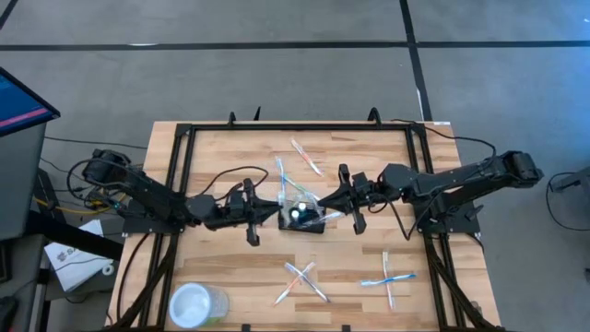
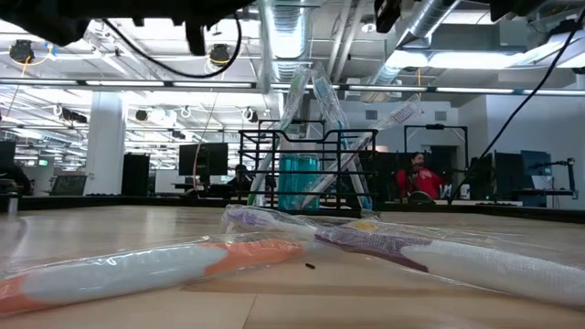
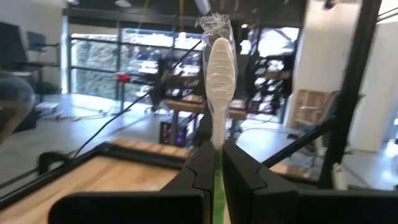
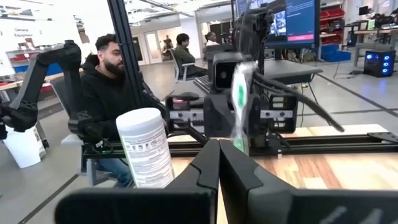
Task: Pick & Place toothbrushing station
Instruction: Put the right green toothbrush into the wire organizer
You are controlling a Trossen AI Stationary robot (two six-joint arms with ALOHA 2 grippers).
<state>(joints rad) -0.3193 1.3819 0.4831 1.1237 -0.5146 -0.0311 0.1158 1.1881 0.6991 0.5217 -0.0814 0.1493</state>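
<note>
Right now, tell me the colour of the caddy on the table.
Black wire mesh caddy; shows best in the low view.

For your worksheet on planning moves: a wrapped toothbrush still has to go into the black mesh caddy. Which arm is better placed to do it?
Probably the left. Its tool is shut on a wrapped toothbrush, right beside the black mesh caddy. The right tool is equally near, shut, apparently holding nothing.

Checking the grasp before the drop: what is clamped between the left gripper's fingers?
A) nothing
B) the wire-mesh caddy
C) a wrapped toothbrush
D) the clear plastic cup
C: in the left wrist view the left gripper is shut on a wrapped toothbrush that stands up between its fingers.
</note>
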